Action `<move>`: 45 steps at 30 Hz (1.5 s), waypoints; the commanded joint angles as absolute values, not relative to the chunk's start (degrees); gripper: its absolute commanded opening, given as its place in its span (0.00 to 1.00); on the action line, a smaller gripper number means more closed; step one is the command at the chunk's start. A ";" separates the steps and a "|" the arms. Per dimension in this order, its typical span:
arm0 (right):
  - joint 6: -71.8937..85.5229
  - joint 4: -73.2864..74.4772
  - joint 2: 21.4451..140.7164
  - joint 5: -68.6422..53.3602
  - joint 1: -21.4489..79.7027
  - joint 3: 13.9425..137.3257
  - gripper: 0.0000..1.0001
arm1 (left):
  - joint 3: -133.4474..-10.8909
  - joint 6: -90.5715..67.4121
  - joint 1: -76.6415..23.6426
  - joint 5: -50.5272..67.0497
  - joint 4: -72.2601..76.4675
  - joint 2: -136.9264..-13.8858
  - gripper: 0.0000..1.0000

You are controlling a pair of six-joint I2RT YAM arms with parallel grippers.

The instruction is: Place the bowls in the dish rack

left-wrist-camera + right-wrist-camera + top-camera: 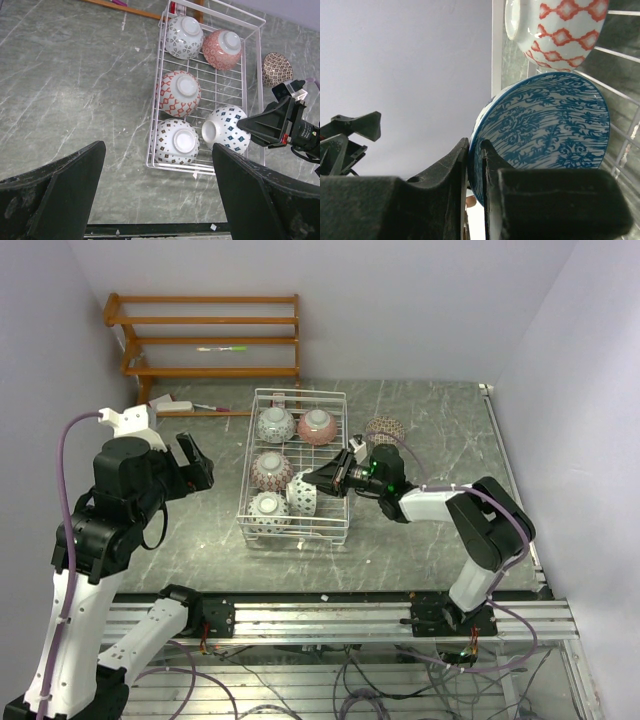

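Right claw (475,150) gripped the blue bowl (545,125) by its rim, bowl on edge in the rack (300,392). Best to ease open slowly so it settles without knocking neighbours.

Four bowls (181,89) foot-up in white dish rack (222,85), blue bowl (545,125) on edge
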State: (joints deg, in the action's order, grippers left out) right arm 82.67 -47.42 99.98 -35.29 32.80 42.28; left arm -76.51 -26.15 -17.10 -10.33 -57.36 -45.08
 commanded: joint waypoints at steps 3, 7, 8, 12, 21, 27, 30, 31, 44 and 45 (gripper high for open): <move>75.65 -33.11 97.81 -32.50 31.26 41.62 0.19 | -78.66 -25.82 -17.31 -10.87 -57.83 -45.69 1.00; 74.04 -29.38 96.49 -32.24 29.78 41.28 0.22 | -78.45 -25.67 -17.31 -10.78 -57.89 -45.59 1.00; 73.71 -28.75 96.33 -32.39 29.41 41.18 0.23 | -78.36 -25.71 -17.31 -10.76 -57.91 -45.54 1.00; 71.15 -24.10 94.88 -31.03 28.60 41.77 0.24 | -78.22 -25.74 -17.31 -10.63 -57.88 -45.62 1.00; 61.35 -8.87 91.14 -24.49 28.56 48.58 0.28 | -77.84 -26.06 -17.26 -10.56 -57.59 -45.40 1.00; 55.87 0.33 90.36 -20.36 28.48 54.33 0.29 | -77.52 -26.43 -17.31 -10.18 -57.31 -45.27 1.00; 54.70 2.36 90.35 -19.76 28.56 55.10 0.30 | -77.52 -26.47 -17.31 -10.09 -57.25 -45.17 1.00; 54.69 2.76 90.43 -19.65 28.52 55.13 0.30 | -77.59 -26.50 -17.31 -10.06 -57.27 -45.22 1.00; 53.71 4.17 90.32 -18.10 28.48 56.56 0.32 | -77.79 -26.52 -17.31 -9.95 -57.74 -44.98 1.00; 53.49 4.33 90.15 -17.93 28.51 56.86 0.32 | -77.78 -26.47 -17.31 -9.96 -57.75 -45.00 1.00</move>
State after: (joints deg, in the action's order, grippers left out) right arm 55.35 1.98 91.37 -20.01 28.58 54.89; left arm -76.99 -26.17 -17.10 -10.33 -57.95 -45.50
